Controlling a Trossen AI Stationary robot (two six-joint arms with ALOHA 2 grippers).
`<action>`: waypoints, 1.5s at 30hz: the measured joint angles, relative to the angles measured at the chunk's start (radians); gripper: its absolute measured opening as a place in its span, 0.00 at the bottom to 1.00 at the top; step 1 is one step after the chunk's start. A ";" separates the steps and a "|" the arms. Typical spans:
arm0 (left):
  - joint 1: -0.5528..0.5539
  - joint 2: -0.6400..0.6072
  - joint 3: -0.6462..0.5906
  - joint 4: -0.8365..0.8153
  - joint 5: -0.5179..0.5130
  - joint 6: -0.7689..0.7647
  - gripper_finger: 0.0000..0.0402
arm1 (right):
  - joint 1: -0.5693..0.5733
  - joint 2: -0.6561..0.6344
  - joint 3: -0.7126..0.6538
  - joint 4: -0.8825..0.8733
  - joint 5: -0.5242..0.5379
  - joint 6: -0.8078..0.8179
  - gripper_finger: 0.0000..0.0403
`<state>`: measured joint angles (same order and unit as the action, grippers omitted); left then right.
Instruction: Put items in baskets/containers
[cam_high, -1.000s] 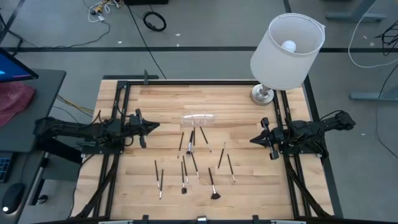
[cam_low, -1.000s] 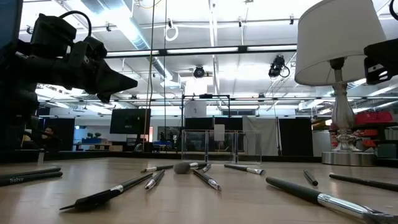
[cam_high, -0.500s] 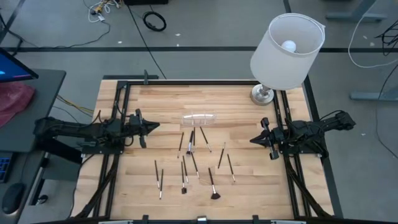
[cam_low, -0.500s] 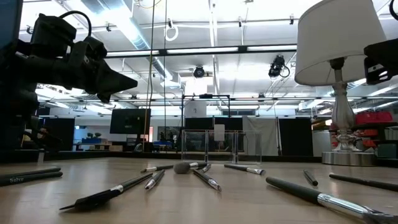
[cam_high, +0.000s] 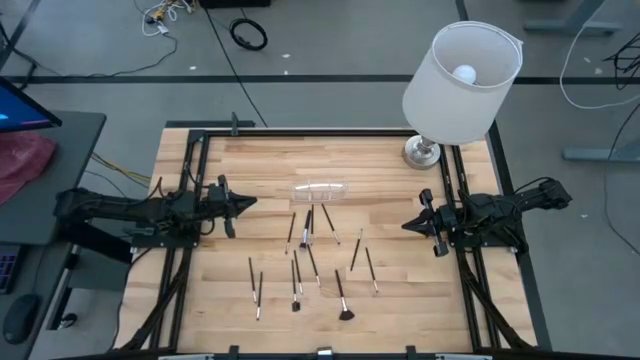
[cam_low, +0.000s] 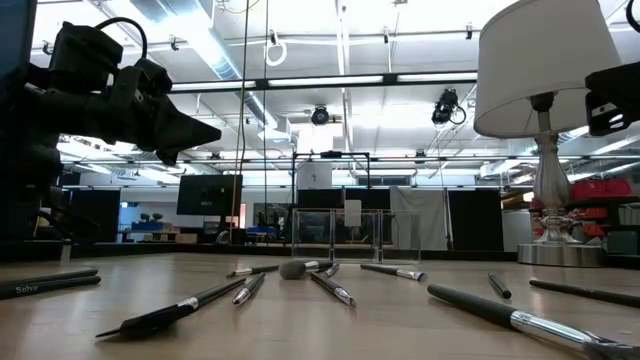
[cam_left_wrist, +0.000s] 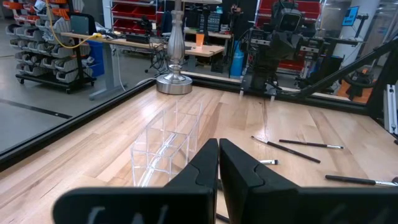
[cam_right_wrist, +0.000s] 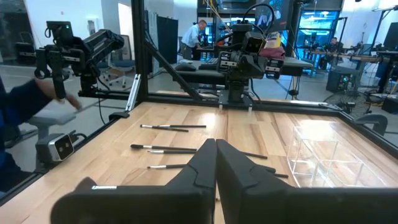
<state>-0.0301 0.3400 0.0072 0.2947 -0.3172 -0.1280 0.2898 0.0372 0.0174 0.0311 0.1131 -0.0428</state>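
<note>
Black and pressed together, the left tool (cam_high: 248, 203) hangs at the pale wooden tabletop's (cam_high: 400, 300) left edge. Dark-handled, silver-ferruled makeup brushes (cam_high: 310, 262) lie scattered mid-tabletop, just in front of the clear plastic container (cam_high: 320, 192). The right tool (cam_high: 408, 225), likewise pressed together, waits opposite. Spreading over one isolated brush should avoid crossed neighbours. Small lettering marks one dark handle.

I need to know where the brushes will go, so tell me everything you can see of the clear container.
The clear container is a see-through, plastic-looking box with inner dividers, visible in the left wrist view. It lies on the wooden table, mid-table toward the lamp side, between the two arms. It looks empty. Brush ends lie close beside it; whether they touch it cannot be told. Neither claw touches it.
</note>
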 joint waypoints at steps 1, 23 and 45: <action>0.000 0.000 0.000 0.000 0.000 0.000 0.04 | 0.000 0.000 0.000 0.002 0.000 0.003 0.04; 0.000 0.000 0.000 0.001 0.000 0.000 0.04 | 0.000 0.000 -0.001 0.175 0.003 -0.086 0.04; 0.000 0.000 0.000 0.029 -0.020 0.008 0.04 | 0.000 0.050 0.000 0.336 0.158 -0.084 0.08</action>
<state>-0.0299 0.3401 0.0071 0.3235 -0.3368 -0.1196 0.2893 0.0871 0.0174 0.3670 0.2713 -0.1265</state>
